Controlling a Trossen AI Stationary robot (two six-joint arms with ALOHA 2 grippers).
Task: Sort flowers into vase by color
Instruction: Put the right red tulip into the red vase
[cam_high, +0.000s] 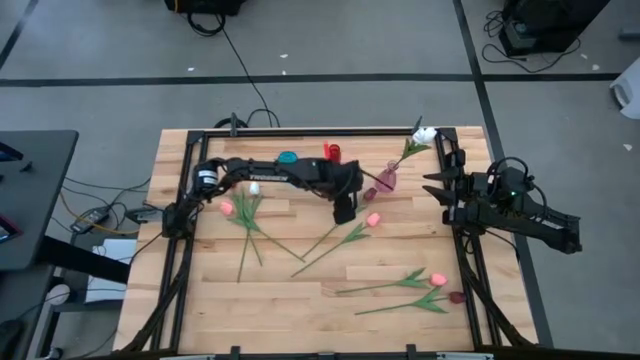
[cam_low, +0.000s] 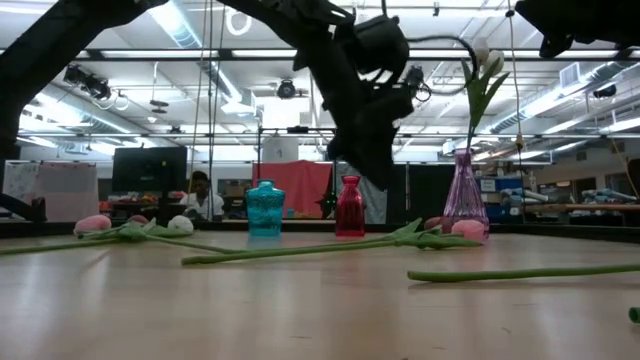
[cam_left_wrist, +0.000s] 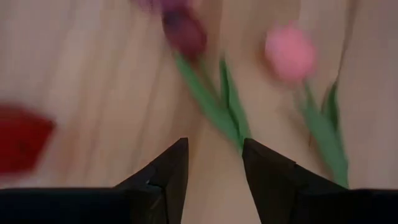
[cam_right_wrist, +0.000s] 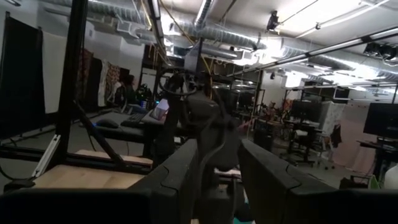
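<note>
My left gripper (cam_high: 345, 212) (cam_left_wrist: 214, 143) hangs open above the table's middle, fingers pointing down, just above a dark red tulip (cam_left_wrist: 183, 31) (cam_high: 368, 195) and a pink tulip (cam_left_wrist: 289, 50) (cam_high: 373, 219) that lie flat with their stems side by side. It touches neither. One white tulip (cam_high: 425, 133) (cam_low: 488, 60) stands with its stem in the purple vase (cam_high: 385, 180) (cam_low: 465, 195). A white tulip (cam_high: 254, 187) and a pink one (cam_high: 227, 208) lie at the left. More tulips (cam_high: 437, 278) lie at the near right. My right gripper (cam_high: 432, 190) (cam_right_wrist: 217, 162) waits open at the right edge.
A blue vase (cam_high: 288, 158) (cam_low: 265, 208) and a red vase (cam_high: 333, 152) (cam_low: 350, 205) stand near the far edge, left of the purple one. A black frame (cam_high: 185, 250) runs along the table's sides. Bare wood lies at the near left. A person (cam_low: 200, 195) sits in the room beyond.
</note>
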